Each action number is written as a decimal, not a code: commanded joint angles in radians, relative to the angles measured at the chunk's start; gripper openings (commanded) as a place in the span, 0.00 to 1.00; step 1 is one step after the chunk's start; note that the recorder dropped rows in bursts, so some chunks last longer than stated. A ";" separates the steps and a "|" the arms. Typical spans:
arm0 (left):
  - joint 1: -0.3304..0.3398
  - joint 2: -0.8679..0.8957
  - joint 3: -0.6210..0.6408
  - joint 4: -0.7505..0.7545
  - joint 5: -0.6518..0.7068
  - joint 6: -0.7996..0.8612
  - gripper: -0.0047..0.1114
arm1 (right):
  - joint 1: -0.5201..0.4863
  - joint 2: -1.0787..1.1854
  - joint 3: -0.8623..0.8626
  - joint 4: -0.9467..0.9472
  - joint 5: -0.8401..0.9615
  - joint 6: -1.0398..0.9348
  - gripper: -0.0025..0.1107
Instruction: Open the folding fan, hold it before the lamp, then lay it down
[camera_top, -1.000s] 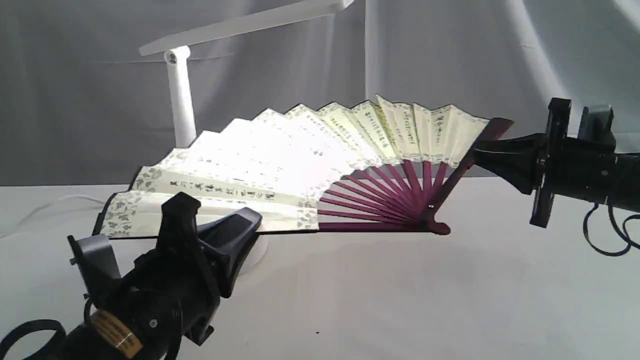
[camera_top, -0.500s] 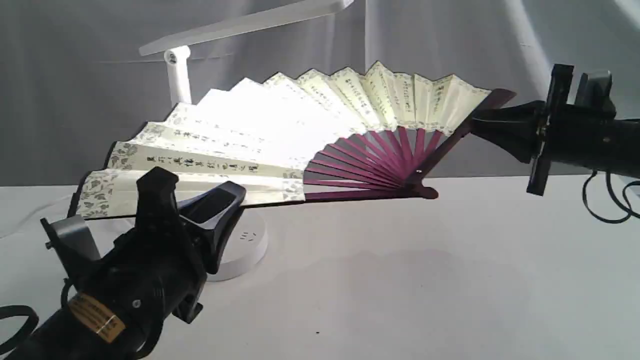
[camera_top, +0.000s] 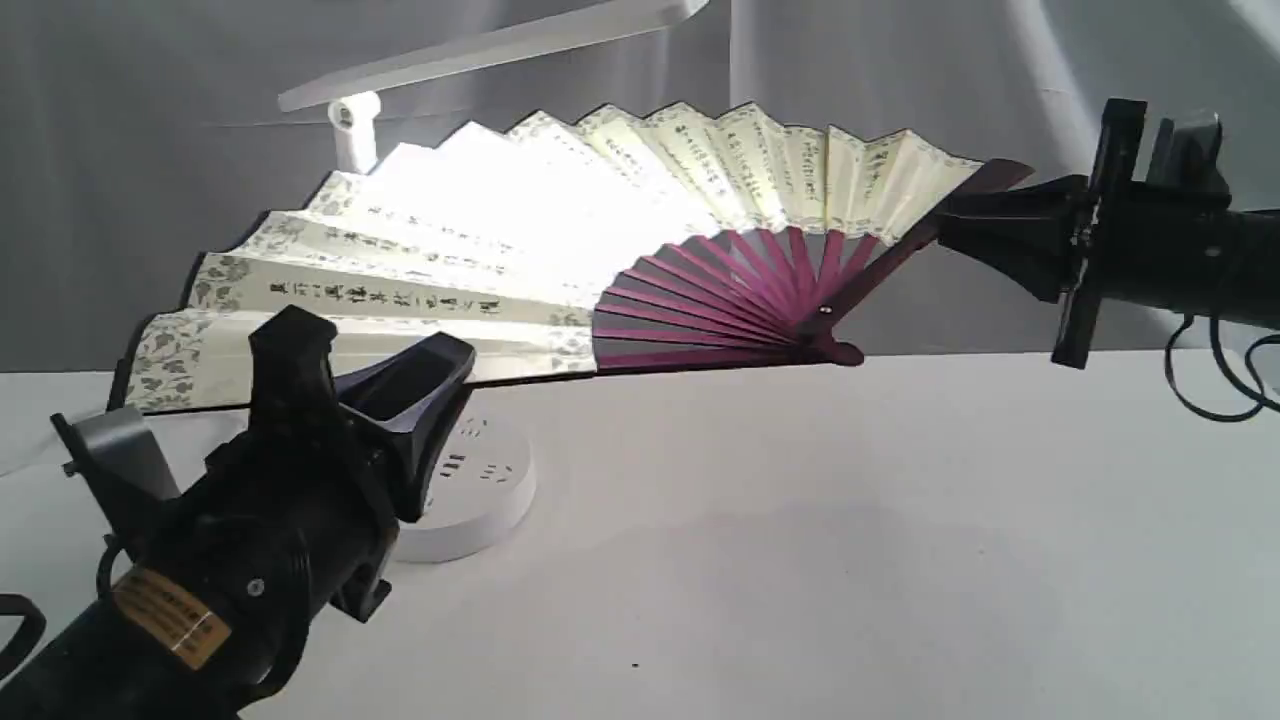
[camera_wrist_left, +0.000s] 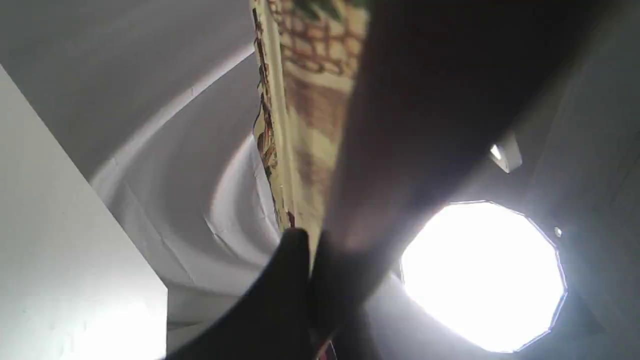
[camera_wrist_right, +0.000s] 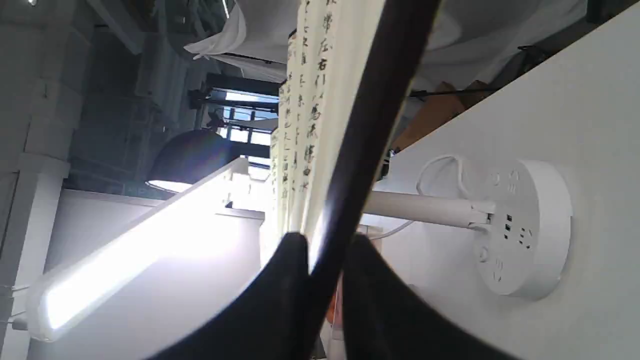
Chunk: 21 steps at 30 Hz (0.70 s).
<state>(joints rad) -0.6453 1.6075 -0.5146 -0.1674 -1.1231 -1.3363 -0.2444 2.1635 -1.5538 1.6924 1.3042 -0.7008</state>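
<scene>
A white surface (camera_top: 800, 560) fills the lower half of the exterior view, with a tiny dark speck (camera_top: 634, 662) near its front edge. Behind it hangs a grey backdrop (camera_top: 150, 220), creased, with paler folds toward the right. The left wrist view shows a bright octagonal light (camera_wrist_left: 482, 275) against grey cloth. The right wrist view shows a dark dome shade (camera_wrist_right: 187, 152), lit windows (camera_wrist_right: 245, 135) just beside it, a draped white sheet (camera_wrist_right: 220, 35), and a brown box (camera_wrist_right: 432, 117) past the surface's edge.
</scene>
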 joint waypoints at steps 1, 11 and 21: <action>-0.006 -0.031 -0.001 -0.010 -0.098 -0.022 0.04 | -0.025 -0.020 -0.008 0.052 -0.083 -0.030 0.02; -0.006 -0.038 -0.002 -0.038 -0.098 -0.032 0.04 | -0.025 -0.056 -0.008 0.052 -0.083 -0.027 0.02; -0.006 -0.038 -0.003 -0.040 -0.098 -0.031 0.04 | -0.025 -0.062 -0.008 0.052 -0.083 -0.027 0.02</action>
<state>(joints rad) -0.6453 1.5903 -0.5146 -0.1845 -1.1400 -1.3422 -0.2444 2.1068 -1.5542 1.7028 1.3059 -0.7000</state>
